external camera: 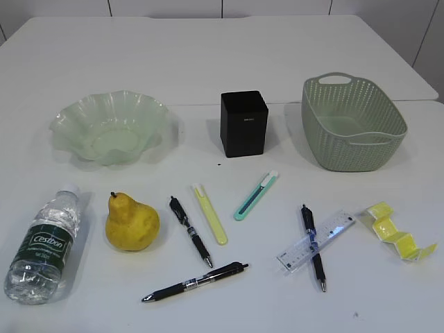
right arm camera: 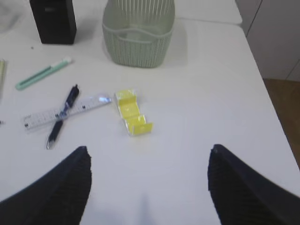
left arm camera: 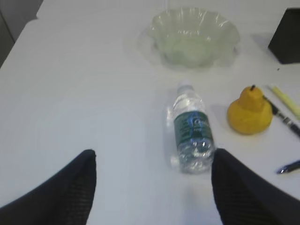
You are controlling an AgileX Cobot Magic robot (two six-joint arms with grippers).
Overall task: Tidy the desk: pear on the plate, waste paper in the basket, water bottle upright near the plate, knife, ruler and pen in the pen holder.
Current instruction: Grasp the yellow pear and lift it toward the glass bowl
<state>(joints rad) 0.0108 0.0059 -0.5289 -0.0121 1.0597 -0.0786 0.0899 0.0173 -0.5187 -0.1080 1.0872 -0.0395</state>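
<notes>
nothing tidied yet. pear (external camera: 132, 223) sits on the bench (external camera: 208, 62) near the front left, just beside the lying water bottle (external camera: 44, 244); plate (external camera: 111, 128) behind them is bare. pen holder (external camera: 244, 123) stands mid-bench, basket (external camera: 352, 125) to its right. folded yellow waste paper (external camera: 399, 232) lies front right, near the clear ruler (external camera: 316, 241), which lies crossed with a pen (external camera: 313, 246). green knife (external camera: 256, 195), a yellow cutter (external camera: 209, 213) and two more pens (external camera: 191, 232) are scattered in the middle.

left pincer (left arm camera: 152, 187) jaws stand wide apart, holding nothing, hovering short of the bottle. right pincer (right arm camera: 147, 187) is also spread wide and holding nothing, short of the paper.

risks: the bottle is round and on its side, so a sideways nudge likely rolls it into the pear. the ruler is thin, clear and flat, hard to get under, and lifting it may drag the crossed pen. the paper is light and may skid away from a closing jaw.

views: neither arm shows in the exterior view; only the wrist views show the jaws. left wrist view misses the basket and paper; right wrist view misses the pear and bottle and shows only the plate's edge.
</notes>
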